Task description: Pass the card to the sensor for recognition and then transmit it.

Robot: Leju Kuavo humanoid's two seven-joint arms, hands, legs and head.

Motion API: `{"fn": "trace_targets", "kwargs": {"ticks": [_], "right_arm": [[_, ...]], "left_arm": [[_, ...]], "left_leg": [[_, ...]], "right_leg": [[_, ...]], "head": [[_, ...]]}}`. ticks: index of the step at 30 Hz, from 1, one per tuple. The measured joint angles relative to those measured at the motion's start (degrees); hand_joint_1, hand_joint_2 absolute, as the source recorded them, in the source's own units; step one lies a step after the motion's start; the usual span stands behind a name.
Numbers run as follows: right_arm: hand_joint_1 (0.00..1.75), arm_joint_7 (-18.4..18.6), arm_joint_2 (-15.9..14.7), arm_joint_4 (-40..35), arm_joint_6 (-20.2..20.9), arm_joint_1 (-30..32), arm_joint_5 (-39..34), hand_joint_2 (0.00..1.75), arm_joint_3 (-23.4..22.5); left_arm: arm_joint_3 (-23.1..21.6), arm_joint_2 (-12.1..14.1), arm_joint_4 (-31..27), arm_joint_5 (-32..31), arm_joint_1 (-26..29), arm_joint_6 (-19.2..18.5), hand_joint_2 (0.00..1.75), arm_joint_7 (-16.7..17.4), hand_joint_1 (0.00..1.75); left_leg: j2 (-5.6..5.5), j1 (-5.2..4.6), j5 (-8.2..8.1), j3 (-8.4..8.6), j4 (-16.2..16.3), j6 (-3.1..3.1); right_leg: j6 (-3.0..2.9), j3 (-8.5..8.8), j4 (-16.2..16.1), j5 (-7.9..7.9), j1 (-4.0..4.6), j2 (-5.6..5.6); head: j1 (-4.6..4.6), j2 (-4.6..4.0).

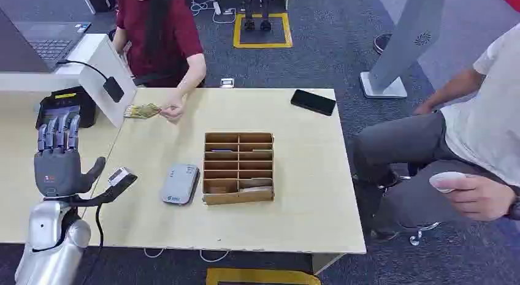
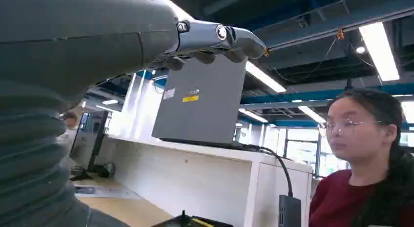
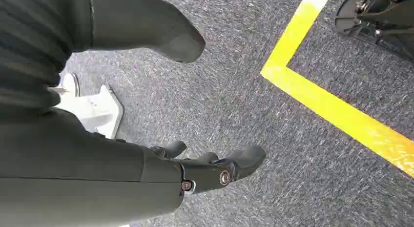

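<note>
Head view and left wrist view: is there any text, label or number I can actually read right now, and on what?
No text is legible in any view.
Yellow label on the laptop lid: print too small to read.
White sticker above it: blurred.
Yellow strip on the black device at the table's left: unreadable.
Grey card reader: no readable marking.
Card in the person's hand: pattern visible, no readable words.
</note>
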Motion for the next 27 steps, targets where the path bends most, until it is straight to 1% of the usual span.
{"fn": "trace_targets", "kwargs": {"ticks": [5,8,11,17,21,25,26,27], "right_arm": [[0.00,0.9,0.4,0.1,0.5,0.0,0.6,1.75,-0.1],[0.00,1.6,0.5,0.1,0.7,0.0,1.0,1.75,-0.2],[0.00,2.0,0.5,0.2,1.0,0.0,1.5,1.75,-0.3],[0.00,2.1,0.5,0.3,0.9,0.0,2.2,1.75,-0.5],[0.00,1.8,0.5,0.3,0.8,0.0,2.4,1.75,-0.9],[0.00,1.8,0.5,0.3,0.9,0.0,2.5,1.75,-1.1],[0.00,1.8,0.5,0.3,0.9,0.0,2.5,1.75,-1.1],[0.00,1.8,0.5,0.3,0.9,0.0,2.5,1.75,-1.2]], "left_arm": [[0.0,-1.0,2.2,-1.0,-1.2,0.7,1.75,1.9,0.00],[0.0,-1.4,3.6,-0.7,-2.0,1.9,1.75,2.0,0.00],[0.0,-1.6,4.5,0.0,-2.0,2.2,1.75,1.9,0.00],[0.0,-2.0,5.5,0.6,-1.5,1.7,1.75,0.8,0.00],[0.0,-2.0,6.1,2.4,-1.5,-0.3,1.75,0.1,0.00],[0.0,-2.2,6.5,2.9,-1.5,-0.7,1.75,-0.2,0.02],[0.0,-2.2,6.6,2.9,-1.5,-0.7,1.75,-0.2,1.75],[0.0,-2.2,6.7,3.0,-1.5,-0.8,1.75,-0.2,1.75]], "left_leg": [[0.00,0.00,0.00,-0.01,0.0,0.00],[0.00,0.00,0.00,-0.01,0.0,0.00],[0.00,0.01,0.00,-0.01,0.0,0.00],[0.00,0.01,0.00,-0.03,0.0,0.00],[0.00,0.01,0.00,-0.03,0.0,0.00],[0.00,0.01,0.00,-0.03,0.0,0.00],[0.00,0.01,0.00,-0.03,0.0,0.00],[0.00,0.01,0.00,-0.03,0.0,0.00]], "right_leg": [[0.00,0.00,0.0,0.00,0.00,-0.01],[0.00,0.01,0.0,0.00,-0.01,0.00],[-0.01,0.01,0.0,0.01,-0.01,0.00],[-0.01,0.00,0.0,0.01,0.00,-0.01],[-0.01,0.00,0.0,0.01,-0.01,-0.01],[-0.01,0.00,0.0,0.01,-0.01,-0.01],[-0.01,0.00,0.0,0.01,-0.01,-0.01],[-0.01,0.00,0.0,0.01,-0.01,-0.01]], "head": [[0.02,0.00],[0.00,0.00],[-0.02,0.00],[-0.02,0.00],[-0.02,0.00],[-0.02,0.00],[-0.02,0.00],[-0.02,0.00]]}}
